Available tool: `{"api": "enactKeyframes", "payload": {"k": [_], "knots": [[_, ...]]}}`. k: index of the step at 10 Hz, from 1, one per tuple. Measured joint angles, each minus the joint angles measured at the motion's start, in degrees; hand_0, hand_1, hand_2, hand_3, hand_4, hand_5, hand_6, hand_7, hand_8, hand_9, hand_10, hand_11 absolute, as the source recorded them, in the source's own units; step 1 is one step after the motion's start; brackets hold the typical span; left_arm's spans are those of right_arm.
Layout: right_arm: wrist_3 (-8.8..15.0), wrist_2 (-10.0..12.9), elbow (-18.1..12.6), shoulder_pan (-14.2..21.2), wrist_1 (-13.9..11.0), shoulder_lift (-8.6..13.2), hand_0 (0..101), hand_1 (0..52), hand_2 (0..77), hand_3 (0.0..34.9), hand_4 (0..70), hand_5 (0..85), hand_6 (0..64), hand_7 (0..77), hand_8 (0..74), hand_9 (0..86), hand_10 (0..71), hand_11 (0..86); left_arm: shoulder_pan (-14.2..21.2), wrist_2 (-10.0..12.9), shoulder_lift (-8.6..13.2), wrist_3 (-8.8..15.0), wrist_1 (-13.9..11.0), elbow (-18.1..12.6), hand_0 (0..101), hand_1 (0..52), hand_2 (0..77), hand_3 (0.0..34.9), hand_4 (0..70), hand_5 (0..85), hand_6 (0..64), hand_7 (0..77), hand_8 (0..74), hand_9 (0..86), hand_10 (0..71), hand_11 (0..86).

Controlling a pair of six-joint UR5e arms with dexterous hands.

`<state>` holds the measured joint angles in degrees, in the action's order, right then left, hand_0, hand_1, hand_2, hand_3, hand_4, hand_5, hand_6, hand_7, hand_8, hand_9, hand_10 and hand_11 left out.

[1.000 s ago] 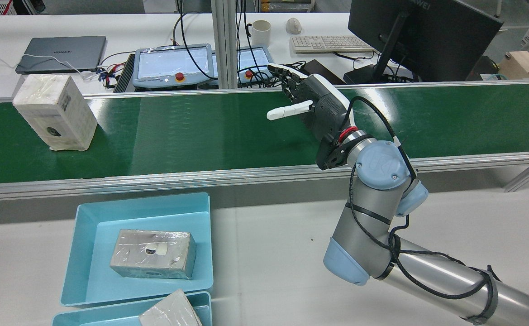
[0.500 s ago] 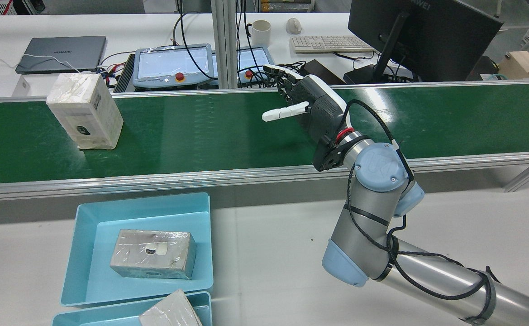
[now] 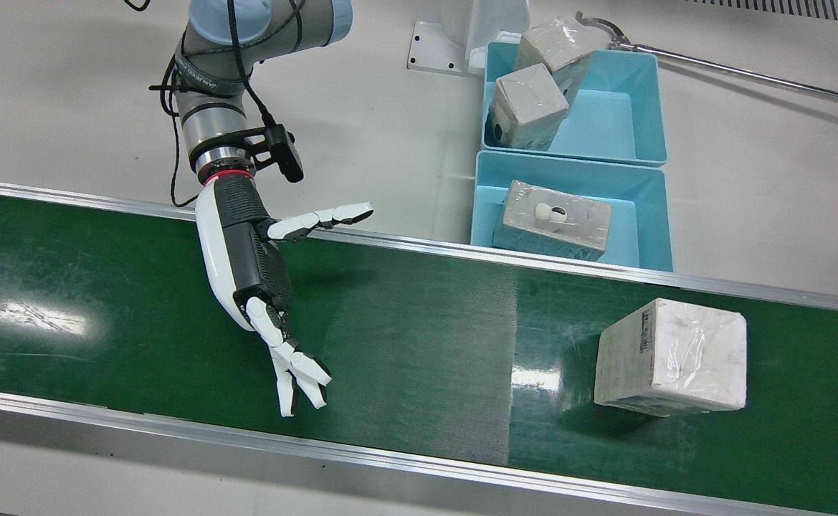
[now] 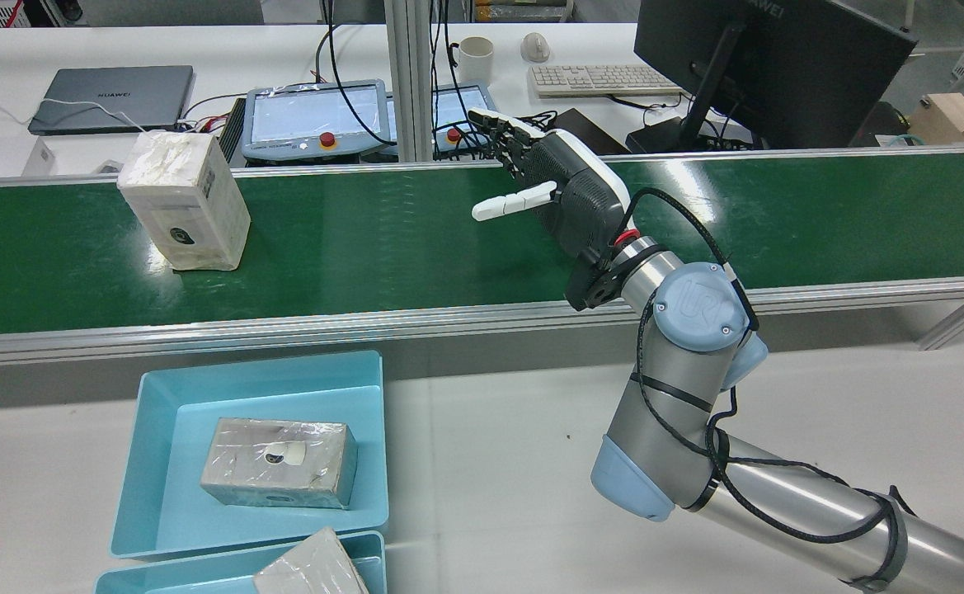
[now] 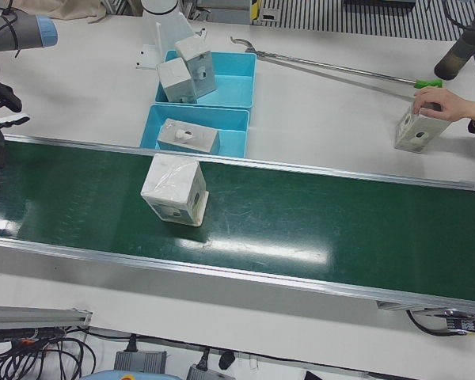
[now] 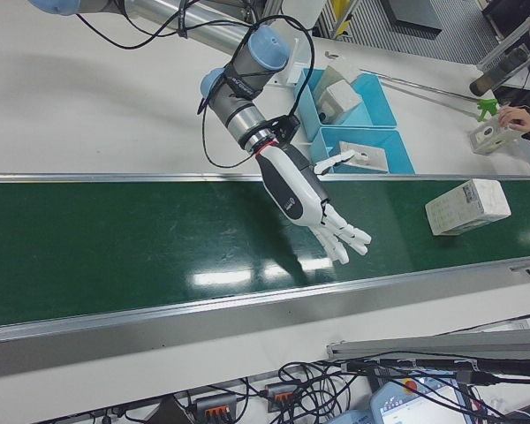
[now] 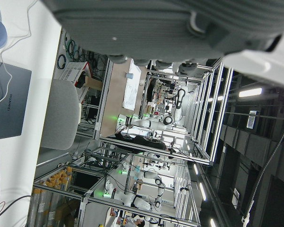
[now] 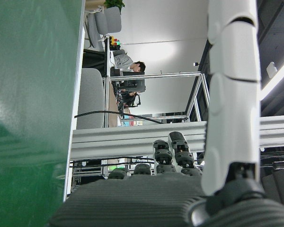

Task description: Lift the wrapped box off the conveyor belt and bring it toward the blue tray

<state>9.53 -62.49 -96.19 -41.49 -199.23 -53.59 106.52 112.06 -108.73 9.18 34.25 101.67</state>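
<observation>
1 wrapped box is standing on the green conveyor belt, well apart from the right hand, which is hovering above the belt with its fingers spread wide and its thumb sticking out to the side, holding nothing. In the rear view the box is sitting toward the belt's left end while the right hand is reaching over the middle of the belt, palm facing the box.

2 blue trays are sitting side by side on the white table, just beside the belt's rail. The nearer blue tray is holding 1 wrapped box lying flat; the farther tray is holding 2 wrapped boxes, one leaning against the other.

In the left-front view a person's hand is resting on 1 more wrapped box at the table's far side, and 1 long grabber rod is lying on the table beyond the trays.

The left hand is showing only in its own camera, as a dark blurred palm at the top edge, and whether it is open or closed cannot be told from that.
</observation>
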Motion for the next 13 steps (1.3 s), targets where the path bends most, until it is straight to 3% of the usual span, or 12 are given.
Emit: {"api": "enactKeyframes", "payload": {"k": [4,13], "knots": [[-0.35,-0.12,2.31,0.0,0.46,0.2,49,15.3,6.0,0.0,8.2,14.2,3.8,3.3,0.0,1.6,0.0,1.6,0.0,0.0,0.0,0.0,0.0,0.0,0,0.0,1.1,0.0,0.0,1.1,0.5,0.5,0.5,0.5,0.0,0.5],[-0.39,-0.09,2.59,-0.16,0.47,0.14,48,13.6,3.8,0.0,9.3,14.2,3.3,2.2,0.0,1.6,0.0,1.6,0.0,0.0,0.0,0.0,0.0,0.0,0,0.0,1.1,0.0,0.0,1.1,0.5,0.5,0.5,0.0,0.0,0.5]]}}
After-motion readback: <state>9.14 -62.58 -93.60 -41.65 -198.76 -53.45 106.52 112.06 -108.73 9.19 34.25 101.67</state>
